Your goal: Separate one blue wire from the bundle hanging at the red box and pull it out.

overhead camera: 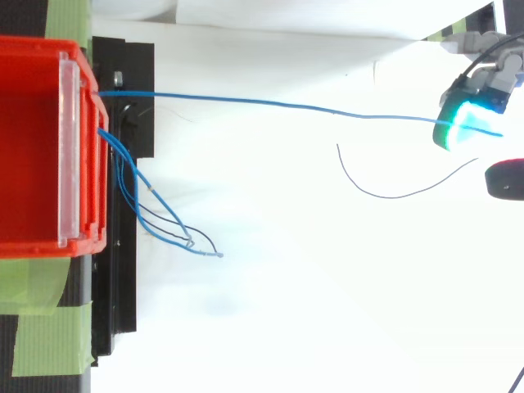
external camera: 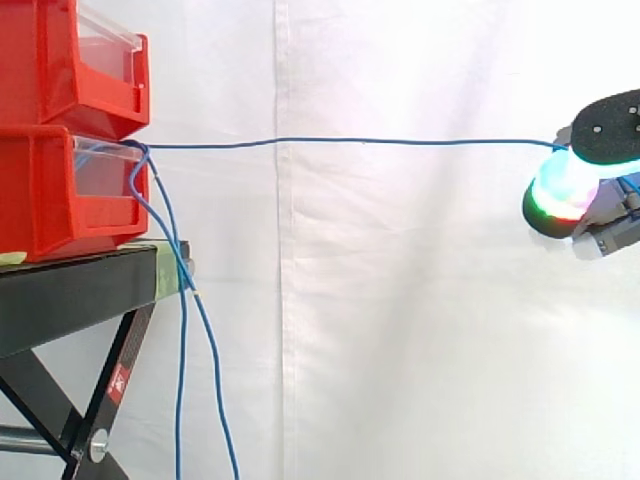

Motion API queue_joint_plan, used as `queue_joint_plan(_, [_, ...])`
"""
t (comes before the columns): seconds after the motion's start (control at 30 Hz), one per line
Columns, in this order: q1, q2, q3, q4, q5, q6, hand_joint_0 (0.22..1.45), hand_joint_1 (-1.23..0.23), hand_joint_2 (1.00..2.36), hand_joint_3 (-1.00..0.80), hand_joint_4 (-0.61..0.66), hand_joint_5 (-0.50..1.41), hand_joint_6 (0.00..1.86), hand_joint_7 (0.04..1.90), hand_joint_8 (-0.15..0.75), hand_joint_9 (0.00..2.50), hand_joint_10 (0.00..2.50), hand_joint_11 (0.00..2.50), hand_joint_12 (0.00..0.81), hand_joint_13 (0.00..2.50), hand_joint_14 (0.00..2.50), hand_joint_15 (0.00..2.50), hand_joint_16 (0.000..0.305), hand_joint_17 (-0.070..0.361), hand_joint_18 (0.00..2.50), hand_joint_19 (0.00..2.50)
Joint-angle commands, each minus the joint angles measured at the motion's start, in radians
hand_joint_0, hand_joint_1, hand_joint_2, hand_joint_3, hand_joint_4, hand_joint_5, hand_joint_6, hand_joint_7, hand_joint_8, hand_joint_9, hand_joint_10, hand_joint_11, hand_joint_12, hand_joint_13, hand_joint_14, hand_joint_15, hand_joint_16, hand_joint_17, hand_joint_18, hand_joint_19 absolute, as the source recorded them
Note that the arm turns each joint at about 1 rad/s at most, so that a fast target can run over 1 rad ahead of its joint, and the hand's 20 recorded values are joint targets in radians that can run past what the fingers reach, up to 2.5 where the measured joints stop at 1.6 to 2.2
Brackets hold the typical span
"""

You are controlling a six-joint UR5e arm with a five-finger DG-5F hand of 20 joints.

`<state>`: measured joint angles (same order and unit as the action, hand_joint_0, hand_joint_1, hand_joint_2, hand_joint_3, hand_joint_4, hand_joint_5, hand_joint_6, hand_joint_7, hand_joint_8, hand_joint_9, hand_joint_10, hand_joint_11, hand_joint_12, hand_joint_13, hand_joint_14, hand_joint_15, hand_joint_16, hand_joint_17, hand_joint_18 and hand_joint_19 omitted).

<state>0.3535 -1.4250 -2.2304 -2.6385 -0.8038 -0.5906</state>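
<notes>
**Side view.** Two red bins, an upper and a lower, stand stacked on a black stand before a white curtain. Each bin has a clear front panel. A small white mark on the stand's leg is too small to read.

One blue wire leaves the lip of the lower bin. It runs taut and nearly level across the frame to the robot hand at the right edge. The robot hand is closed on the wire's far end, pinching it at its glowing pads.

The rest of the bundle hangs from the same lip. It drops past the stand's edge and out of the bottom of the frame, well apart from the pulled wire.

**Top view.** The bin is seen from above, with the stand projecting beyond it. The wire starts at the bin's upper front corner and crosses to a cyan pad. A short tail shows past that pad.

This view adds the bundle's free ends, which fan out below the bin front as blue and darker strands with pale tips. It also adds green tape at the left. A thin dark curved line lies on the white ground below the wire; whether it is a strand or a shadow cannot be told.
</notes>
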Motion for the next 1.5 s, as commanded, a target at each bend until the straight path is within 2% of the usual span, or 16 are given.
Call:
queue_joint_plan(0.0, [-0.001, 0.0, 0.0, 0.0, 0.0, 0.0, 0.59, -0.69, 1.03, 0.09, 0.09, -0.16, 0.85, 1.07, 0.268, 0.52, 0.01, 0.58, 0.347, 0.16, 0.01, 0.27, 0.05, 0.112, 0.1, 0.42])
queue_joint_plan(1.47, [0.001, 0.0, 0.0, 0.0, 0.0, 0.0, 0.59, -0.7, 1.03, 0.08, 0.09, -0.15, 0.84, 1.1, 0.269, 0.54, 0.02, 0.56, 0.346, 0.2, 0.01, 0.25, 0.05, 0.112, 0.15, 0.4])
